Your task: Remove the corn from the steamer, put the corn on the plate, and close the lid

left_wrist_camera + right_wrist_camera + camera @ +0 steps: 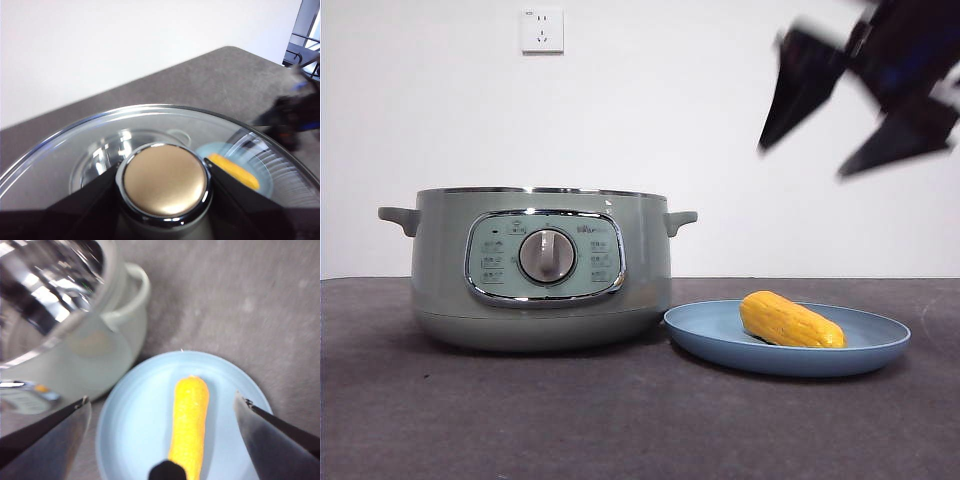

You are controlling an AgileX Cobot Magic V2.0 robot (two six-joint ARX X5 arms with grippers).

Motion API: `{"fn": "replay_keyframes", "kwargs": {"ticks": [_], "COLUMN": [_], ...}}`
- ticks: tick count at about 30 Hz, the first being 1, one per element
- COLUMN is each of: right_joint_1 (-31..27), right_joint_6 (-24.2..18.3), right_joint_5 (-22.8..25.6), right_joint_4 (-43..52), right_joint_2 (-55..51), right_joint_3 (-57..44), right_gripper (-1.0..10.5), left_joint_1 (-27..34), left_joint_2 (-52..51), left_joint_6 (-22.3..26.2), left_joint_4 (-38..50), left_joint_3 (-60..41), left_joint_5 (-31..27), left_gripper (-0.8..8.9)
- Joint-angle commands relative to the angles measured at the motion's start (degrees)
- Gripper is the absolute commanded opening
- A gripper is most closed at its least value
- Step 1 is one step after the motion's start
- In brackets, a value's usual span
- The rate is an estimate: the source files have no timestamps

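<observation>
Above the open steamer [542,265], the lid [150,145] was clamped by its knob in the left claw [165,186], and could be seated askew on the rim, while the right claw [162,440], spread wide and empty over the corn [189,422], might be clipped.

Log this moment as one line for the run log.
corn: lying on plate | steamer: uncovered | lid: held by left gripper at knob | right gripper: open above plate
</observation>
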Motion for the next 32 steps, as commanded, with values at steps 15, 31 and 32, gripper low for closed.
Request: {"fn": "replay_keyframes", "kwargs": {"ticks": [15,31,32], "right_joint_1": [0.17,0.17,0.17], "right_joint_6": [1.31,1.25,1.25], "right_joint_5": [0.24,0.07,0.04], "right_joint_4": [-11.78,-21.49,-21.49], "right_joint_2": [-33.9,-36.02,-36.02], "right_joint_3": [-0.04,-0.04,-0.04], "right_gripper": [4.8,4.8,4.8], "left_joint_1": [-1.16,-1.27,-1.27], "left_joint_2": [15.47,32.33,33.18], "left_joint_6": [-0.59,-1.46,-1.46], "left_joint_4": [34.05,50.71,51.34], "left_joint_3": [-11.23,-14.12,-14.12], "left_joint_5": [3.93,0.9,0.59], "left_gripper": [-0.07,-0.08,-0.08]}}
